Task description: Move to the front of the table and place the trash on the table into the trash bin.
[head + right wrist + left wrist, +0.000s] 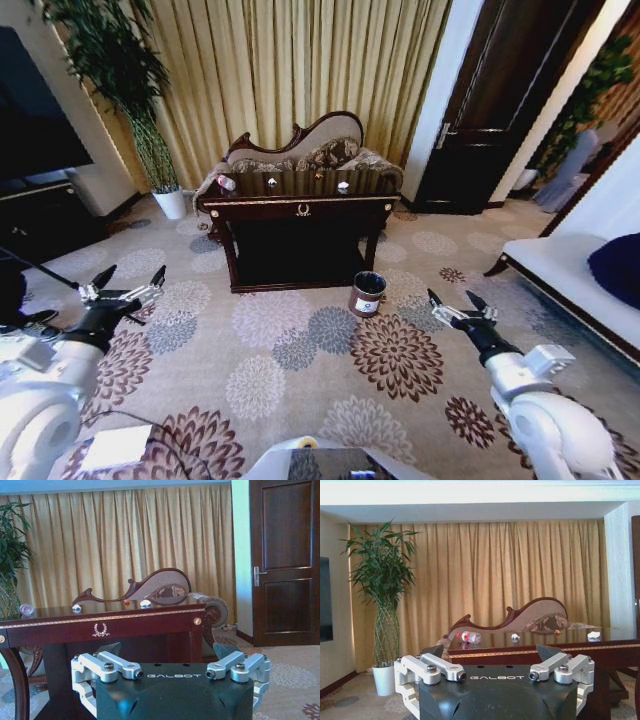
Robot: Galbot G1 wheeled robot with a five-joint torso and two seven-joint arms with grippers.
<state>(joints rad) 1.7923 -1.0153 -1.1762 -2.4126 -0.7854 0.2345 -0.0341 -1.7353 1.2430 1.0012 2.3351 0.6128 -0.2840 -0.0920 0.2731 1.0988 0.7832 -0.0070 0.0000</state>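
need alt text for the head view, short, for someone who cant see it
A long glossy dark-brown wooden table with gold trim stands across a flowered carpet, holding a small clear plastic bottle and crumpled white paper bits. A small round dark-brown bin sits by its right front leg. The left gripper and right gripper hover low, jaws open.

bench (545,652) cut off at right edge in left wrist view, legs mostly behind gripper body there. bottle (227,183) just a speck from head cam, label unreadable. paper bits (343,186) tiny blobs, can't count em properly. orange piece (127,601) barely a dot, no idea what it is. trash bin (368,293) label text too small, inside just black. chaise (300,150) lower half hidden behind bench. in right wrist view bottle (26,610) sits near picture edge, blurry. left gripper (127,283) arm runs off frame bottom.
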